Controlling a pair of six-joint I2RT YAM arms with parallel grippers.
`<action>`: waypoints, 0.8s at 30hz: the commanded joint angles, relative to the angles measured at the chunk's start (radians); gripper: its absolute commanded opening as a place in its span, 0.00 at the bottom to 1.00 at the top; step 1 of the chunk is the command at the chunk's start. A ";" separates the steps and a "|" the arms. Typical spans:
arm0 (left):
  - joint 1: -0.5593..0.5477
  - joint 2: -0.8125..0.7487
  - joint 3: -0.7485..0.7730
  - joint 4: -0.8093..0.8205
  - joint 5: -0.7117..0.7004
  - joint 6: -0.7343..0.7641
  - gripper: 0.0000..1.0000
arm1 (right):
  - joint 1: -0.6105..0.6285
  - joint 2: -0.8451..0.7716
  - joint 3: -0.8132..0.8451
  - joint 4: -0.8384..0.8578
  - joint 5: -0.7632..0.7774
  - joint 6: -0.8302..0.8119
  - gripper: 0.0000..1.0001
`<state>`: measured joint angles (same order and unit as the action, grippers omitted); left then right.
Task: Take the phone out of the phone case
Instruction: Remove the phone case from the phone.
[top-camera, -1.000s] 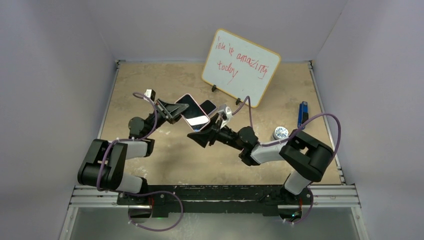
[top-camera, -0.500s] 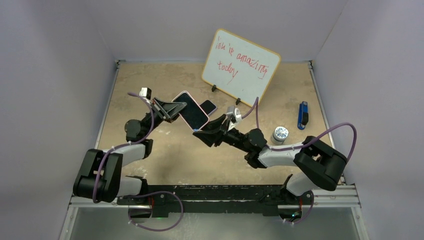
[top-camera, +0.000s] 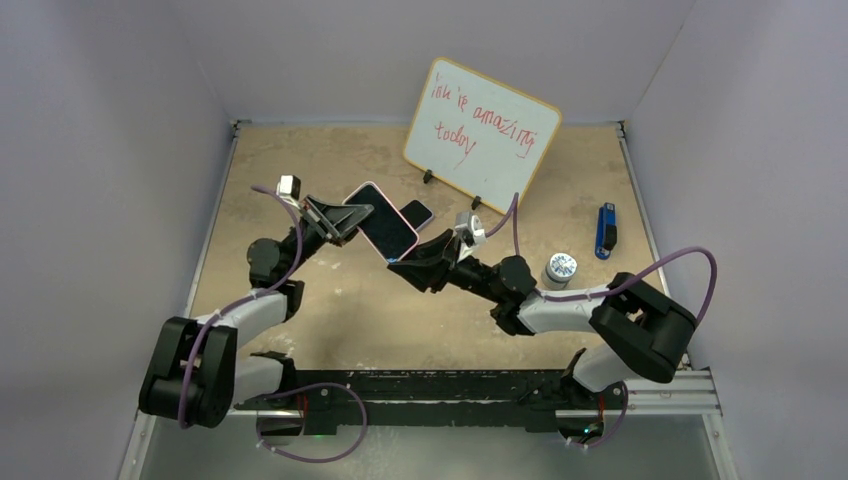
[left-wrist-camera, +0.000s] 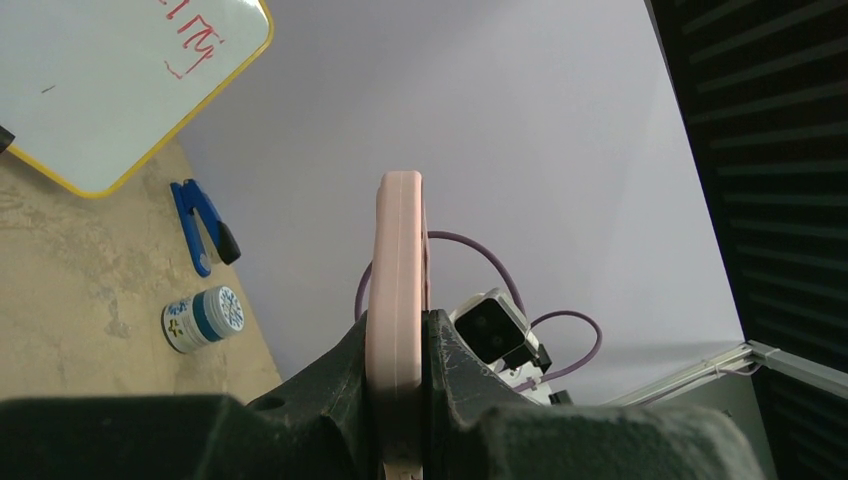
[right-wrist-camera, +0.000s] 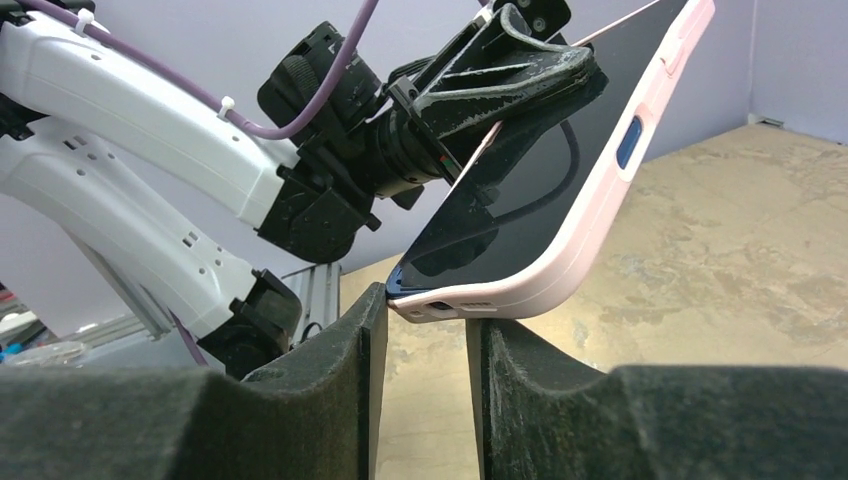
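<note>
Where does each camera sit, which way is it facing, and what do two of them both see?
Top external: fixed above and behind the bases, looking down on the table; both arms show, left gripper and right gripper at the cased phone.
Left wrist: on the left wrist, facing the right wall; its fingers clamp the cased phone's edge.
Right wrist: on the right wrist, facing the left arm; its fingers flank the cased phone's lower corner.
Shared: top and left wrist both show whiteboard, blue tool, jar.
</note>
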<state>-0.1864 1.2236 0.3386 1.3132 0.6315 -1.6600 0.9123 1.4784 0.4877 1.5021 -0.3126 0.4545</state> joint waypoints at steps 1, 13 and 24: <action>-0.017 -0.049 0.048 -0.027 -0.001 0.000 0.00 | -0.013 -0.027 0.017 0.141 -0.034 -0.021 0.32; -0.034 -0.148 0.066 -0.234 0.047 0.043 0.00 | -0.069 -0.033 0.037 0.063 -0.062 -0.068 0.12; -0.037 -0.167 0.046 -0.236 0.111 0.048 0.00 | -0.134 -0.040 0.059 -0.124 -0.002 -0.029 0.00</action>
<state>-0.2035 1.0889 0.3683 1.0225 0.6117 -1.5993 0.8310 1.4696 0.4927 1.4380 -0.4416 0.4614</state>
